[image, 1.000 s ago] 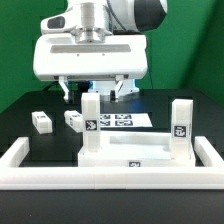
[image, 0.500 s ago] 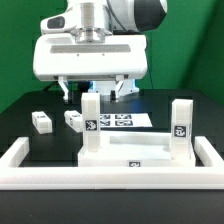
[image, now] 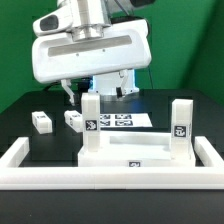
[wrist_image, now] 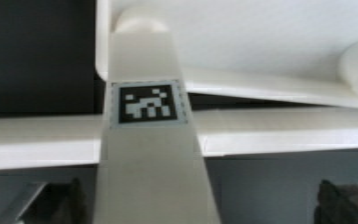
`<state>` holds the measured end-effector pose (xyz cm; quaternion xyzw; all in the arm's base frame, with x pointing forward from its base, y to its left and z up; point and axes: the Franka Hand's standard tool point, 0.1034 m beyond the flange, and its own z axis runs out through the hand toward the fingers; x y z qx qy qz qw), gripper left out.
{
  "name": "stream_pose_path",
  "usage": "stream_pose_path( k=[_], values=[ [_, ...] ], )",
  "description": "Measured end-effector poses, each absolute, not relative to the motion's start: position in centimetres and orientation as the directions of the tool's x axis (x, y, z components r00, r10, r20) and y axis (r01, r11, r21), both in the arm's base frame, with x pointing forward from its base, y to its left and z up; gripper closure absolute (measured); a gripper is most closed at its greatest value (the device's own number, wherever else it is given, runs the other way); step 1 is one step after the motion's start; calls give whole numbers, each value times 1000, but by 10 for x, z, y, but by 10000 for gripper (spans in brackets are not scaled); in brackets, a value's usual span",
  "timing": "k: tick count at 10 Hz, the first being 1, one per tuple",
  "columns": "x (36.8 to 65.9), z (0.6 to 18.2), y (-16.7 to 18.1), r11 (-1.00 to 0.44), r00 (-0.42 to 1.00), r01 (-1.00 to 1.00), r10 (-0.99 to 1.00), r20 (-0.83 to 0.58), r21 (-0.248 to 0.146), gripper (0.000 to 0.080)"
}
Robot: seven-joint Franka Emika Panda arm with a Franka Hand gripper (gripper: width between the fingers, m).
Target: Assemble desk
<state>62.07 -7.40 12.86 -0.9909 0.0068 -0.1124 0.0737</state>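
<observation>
your claw [image: 94, 93] spread apart, gripping nothing, tagged white plastic block leg [image: 91, 125] upright pretty much straight below it, standing on the rimmed white plastic rectangular tabletop panel [image: 135, 150] lower down

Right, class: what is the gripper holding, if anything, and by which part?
Nothing: the open gripper straddles the upright leg without touching it.

The arm [image: 92, 12] comes down from above. Its white wrist housing [image: 85, 52] is tilted, sitting lower toward the exterior view's left. The claw [image: 95, 90] hangs beneath the housing with its jaws spread wide. In the wrist view, both dark fingertips [wrist_image: 43, 195] show, well apart and blurred.
</observation>
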Motion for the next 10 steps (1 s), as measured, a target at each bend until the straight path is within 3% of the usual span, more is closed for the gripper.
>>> stream_pose_path(
  k=[3,9,10],
  values=[
    [615,127,-78,-982,1000,-9,-10,5,-190,150],
    [621,123,-74,-980,1000,-24,-23,-10,-198,150],
    [614,116,-82,-979,998,-21,-9,-62,-203,150]
  ],
)
